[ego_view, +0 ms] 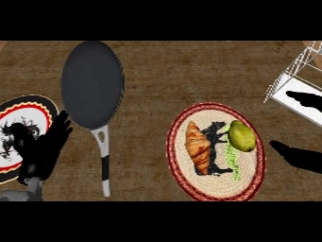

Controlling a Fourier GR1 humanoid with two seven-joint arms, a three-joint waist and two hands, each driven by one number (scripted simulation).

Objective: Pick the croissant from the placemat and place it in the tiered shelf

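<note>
**Croissant lies on the placemat, right hand spread beside it**

You see the woven round placemat (pixel 216 152) with its red rim at about five o'clock on the wooden counter (pixel 163 71); it holds the croissant (pixel 199 146) on its left half and a green pear-like fruit (pixel 241 136) on its right half, the two apart, with a dark printed figure between them. The croissant's long axis runs nearly twelve to six, its upper tip tilted slightly toward eleven; it looks golden-brown, ridged, thick in the middle and tapering at both ends. The tiered shelf (pixel 301 71), white wire with a pale tray, sits at two o'clock; nothing shows on the visible part. At nine o'clock lies a patterned plate (pixel 10 137); you cannot tell anything resting in it beyond its dark print. A dark frying pan (pixel 92 82) lies at eleven, handle toward six. Your right hand (pixel 315 158) shows at three o'clock, fingers and thumb spread apart, clear of the placemat; your left hand (pixel 46 149) rests relaxed and spread over the plate's right edge.
</note>
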